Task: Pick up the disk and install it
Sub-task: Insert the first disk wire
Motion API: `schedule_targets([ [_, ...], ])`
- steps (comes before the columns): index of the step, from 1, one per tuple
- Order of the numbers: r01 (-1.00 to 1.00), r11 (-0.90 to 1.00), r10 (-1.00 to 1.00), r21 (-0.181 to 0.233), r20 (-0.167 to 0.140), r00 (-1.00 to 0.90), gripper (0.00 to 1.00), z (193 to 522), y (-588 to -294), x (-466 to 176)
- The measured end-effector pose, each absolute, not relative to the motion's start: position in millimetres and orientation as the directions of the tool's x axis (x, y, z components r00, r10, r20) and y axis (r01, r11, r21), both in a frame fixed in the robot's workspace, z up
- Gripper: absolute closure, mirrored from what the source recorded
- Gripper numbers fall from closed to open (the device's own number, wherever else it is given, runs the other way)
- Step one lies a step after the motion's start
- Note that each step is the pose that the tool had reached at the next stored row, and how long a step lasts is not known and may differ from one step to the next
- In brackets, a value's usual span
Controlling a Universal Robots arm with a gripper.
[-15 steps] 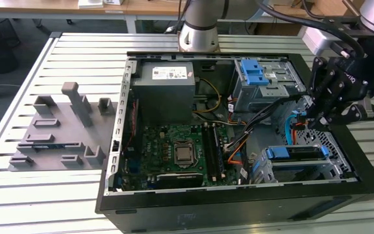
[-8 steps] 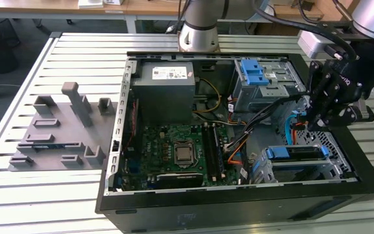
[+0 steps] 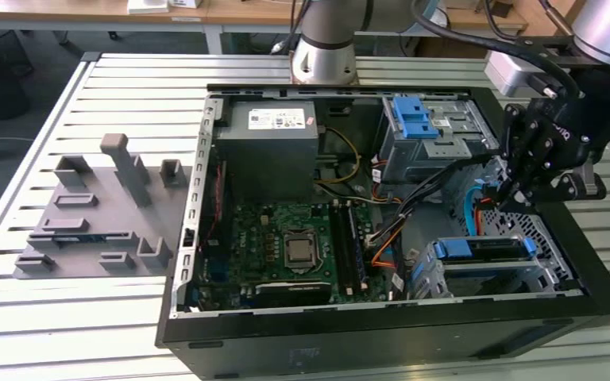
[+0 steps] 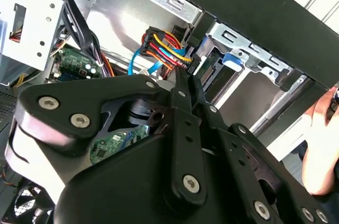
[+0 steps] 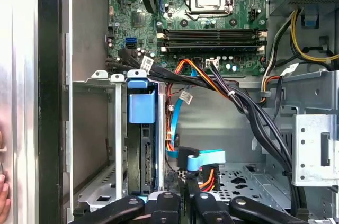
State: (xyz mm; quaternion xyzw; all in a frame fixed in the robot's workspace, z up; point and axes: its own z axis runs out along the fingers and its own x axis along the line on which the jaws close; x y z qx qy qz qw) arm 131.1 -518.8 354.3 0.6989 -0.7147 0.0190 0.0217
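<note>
Black linkage of my pincer (image 5: 189, 195), fingers apparently closed on the blue data cable's connector, hangs by the cables while the disk (image 3: 479, 249) sits slotted in its cage (image 3: 543, 238), apparently installed.

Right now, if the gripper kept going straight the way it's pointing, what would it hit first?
Probably the orange-and-red wires at the blue data cable's connector, which sit just ahead of the gripper in the first wrist view. Beyond them lies the perforated metal case floor. Depth is hard to judge.
</note>
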Motion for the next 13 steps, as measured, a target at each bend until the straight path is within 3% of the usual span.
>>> schedule_targets([
  [5,-1.000,0.022,-0.999,-0.004,0.040,-0.023,0.84,352.7,-519.8,128.1],
  [13,-0.999,0.022,-0.999,-0.026,0.038,-0.023,0.84,348.9,-531.8,122.3],
])
